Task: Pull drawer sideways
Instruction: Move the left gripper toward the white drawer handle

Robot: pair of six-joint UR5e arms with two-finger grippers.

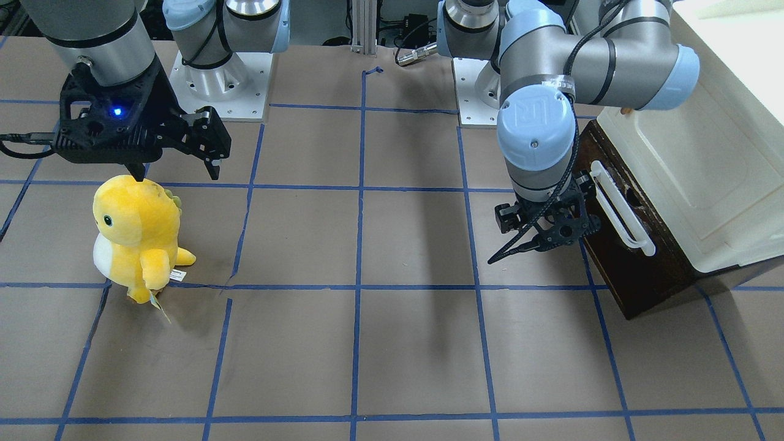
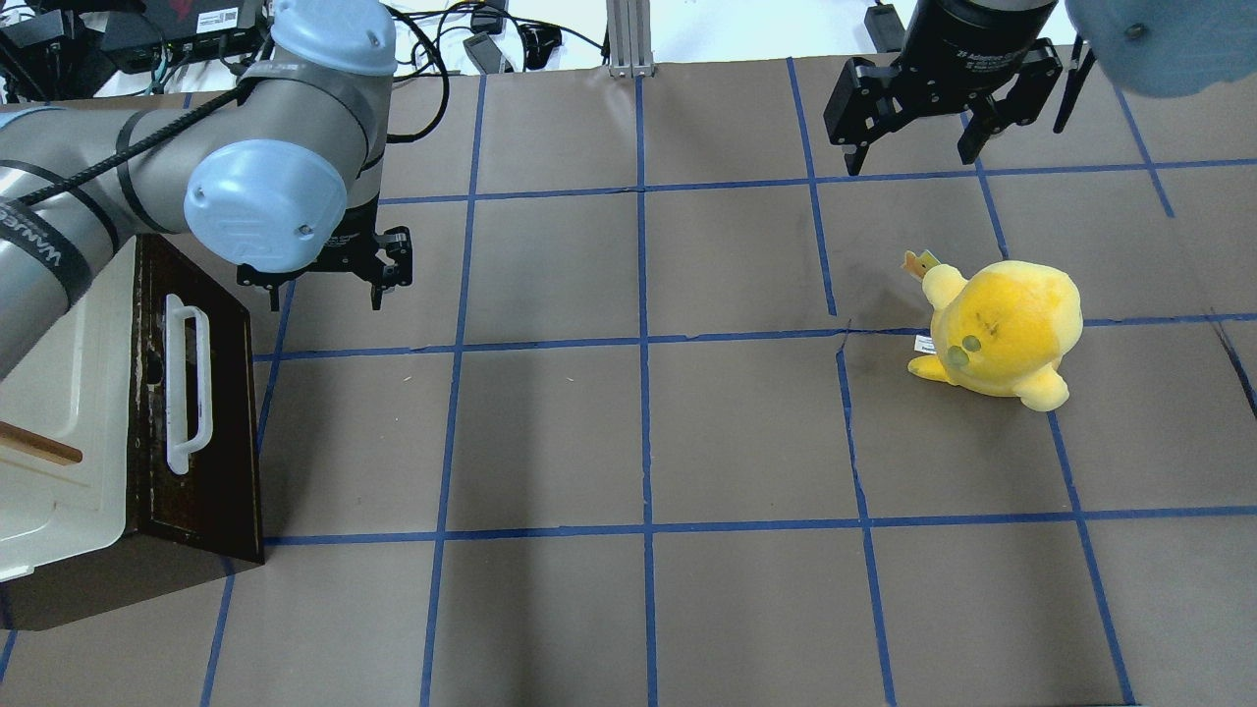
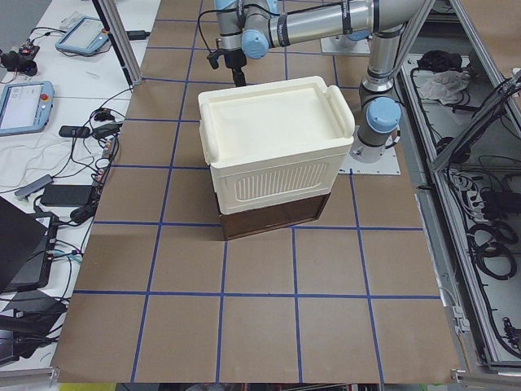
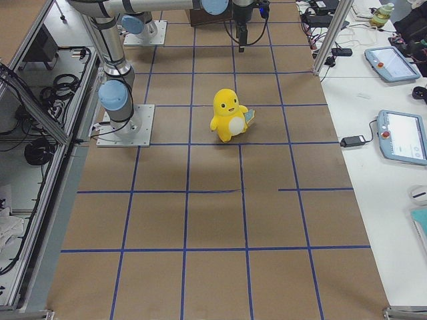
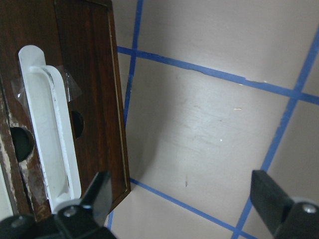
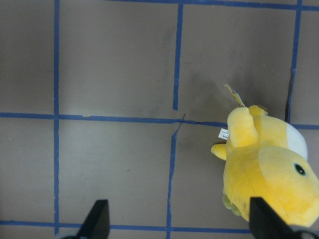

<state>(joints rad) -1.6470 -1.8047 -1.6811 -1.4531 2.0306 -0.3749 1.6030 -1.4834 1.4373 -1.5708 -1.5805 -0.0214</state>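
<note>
The glossy dark-wood drawer (image 2: 231, 422), with its rounded white plastic handle (image 2: 187, 388), sits under the cream cabinet (image 2: 59, 432). Just beside the cabinet hangs the left gripper (image 2: 324, 295), fingers spread and empty. Only the left wrist view shows clear tape on the handle. Far from the cabinet, the right gripper (image 2: 911, 157) gapes near a fuzzy yellow plush (image 2: 1002, 329).

Light: bright and even, coming from overhead in every view.
Shadows: soft grey patches on the table (image 1: 416, 245), beside the drawer (image 1: 618, 275) and near the plush toy (image 1: 135, 226).
Glare: the cabinet (image 1: 704, 171) top washes out to near-white.
Focus: table lines are sharp; the left gripper (image 5: 182, 199), close to its wrist lens, is slightly blurred.
</note>
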